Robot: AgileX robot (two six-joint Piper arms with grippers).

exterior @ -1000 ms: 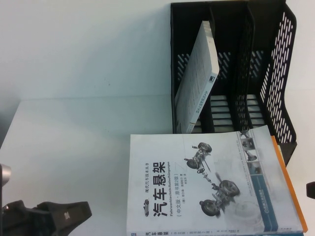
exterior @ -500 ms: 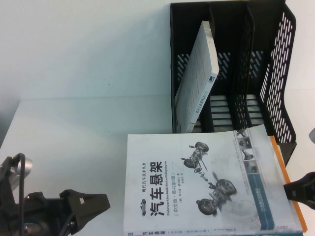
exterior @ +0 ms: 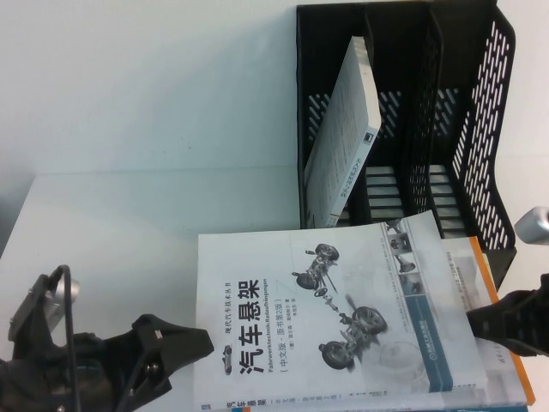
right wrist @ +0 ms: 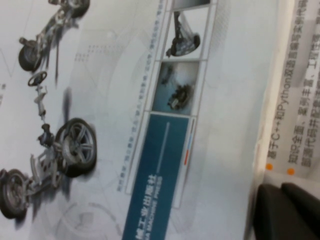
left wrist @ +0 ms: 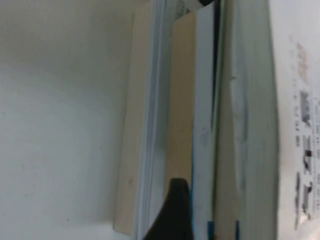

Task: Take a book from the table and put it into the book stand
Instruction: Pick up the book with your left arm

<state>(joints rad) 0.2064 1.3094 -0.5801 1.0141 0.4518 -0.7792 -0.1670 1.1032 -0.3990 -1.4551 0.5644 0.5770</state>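
The book (exterior: 343,318), white-grey with a black Chinese title and a car suspension drawing, lies flat on top of a stack on the table (exterior: 111,223), in front of the black book stand (exterior: 489,112). My right gripper (exterior: 482,322) is shut, its tips against the book's right edge; the right wrist view shows its fingers (right wrist: 280,205) beside the cover (right wrist: 100,125). My left gripper (exterior: 184,348) is open at the stack's left edge. The left wrist view shows one finger (left wrist: 175,210) at the stacked page edges (left wrist: 250,125).
A pale grey-white book (exterior: 343,146) leans in the stand's left slot; the other two slots hold nothing. An orange-edged book (exterior: 508,360) lies under the top book and sticks out on the right, and also shows in the right wrist view (right wrist: 295,90).
The top book has slid left across the stack, uncovering more of the orange-edged book. My right gripper came in from the right against its edge. My left gripper moved down toward the stack.
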